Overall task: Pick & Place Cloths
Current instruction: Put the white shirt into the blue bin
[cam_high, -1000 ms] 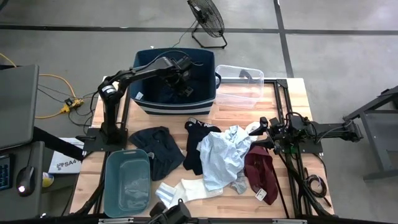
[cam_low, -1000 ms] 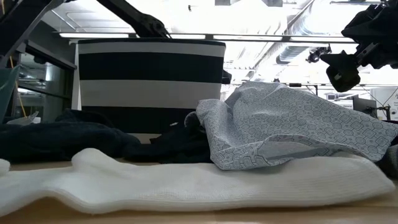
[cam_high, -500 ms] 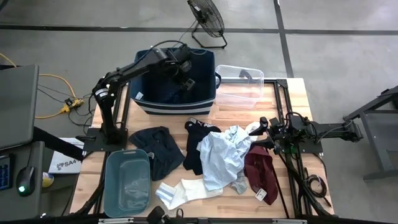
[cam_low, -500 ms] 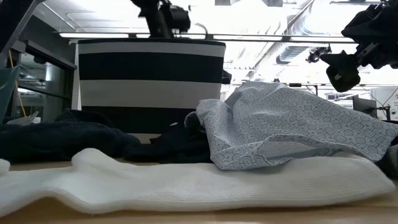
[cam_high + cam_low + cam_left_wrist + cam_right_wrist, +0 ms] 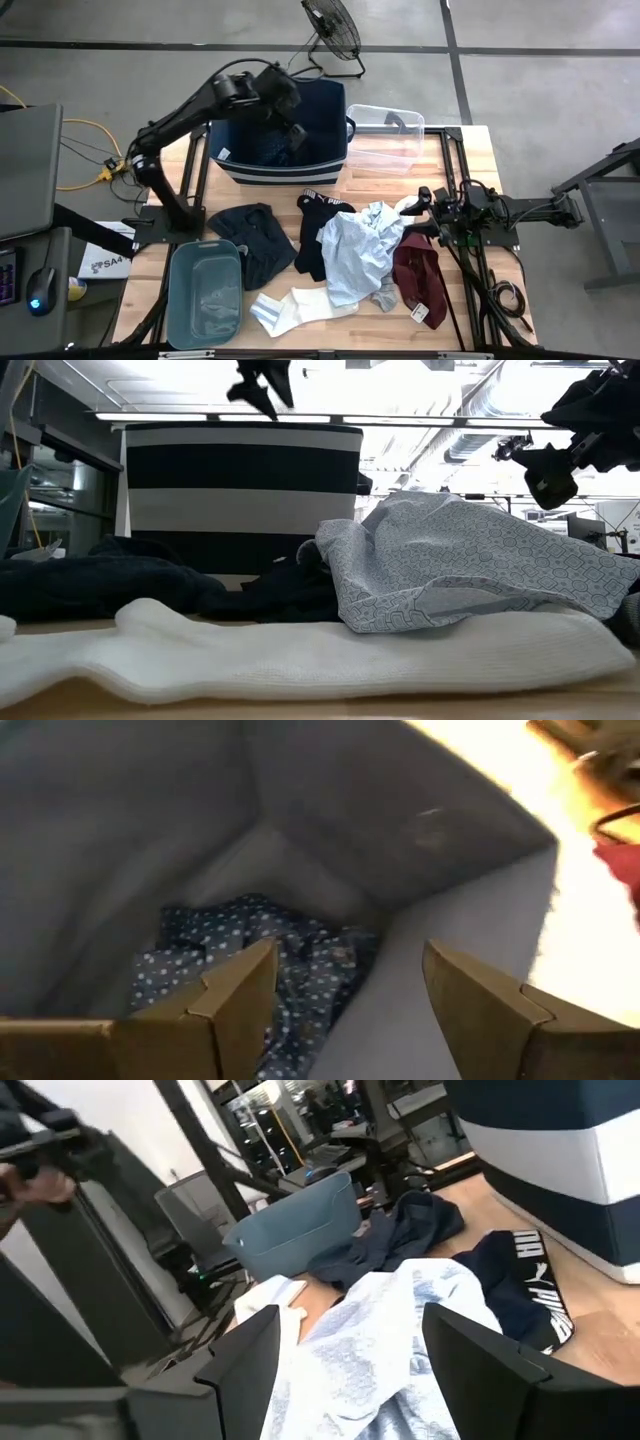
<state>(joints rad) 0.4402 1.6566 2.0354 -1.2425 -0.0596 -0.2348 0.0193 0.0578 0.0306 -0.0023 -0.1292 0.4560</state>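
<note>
— Wooden table at frame centre: where are the cloths?
— Shirt, socks and dark pieces lie mid-table; a dotted one sits in the bin.
— Grippers?
— Left gripper spread above the bin, empty; right gripper spread beside the shirt.

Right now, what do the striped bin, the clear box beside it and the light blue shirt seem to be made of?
The striped bin looks like stiff matte fabric, its walls standing flat and without shine. The clear box seems to be glossy see-through plastic, since the table shows through it. The light blue shirt appears to be thin woven cloth with a fine print, and it lies crumpled in soft folds.
</note>
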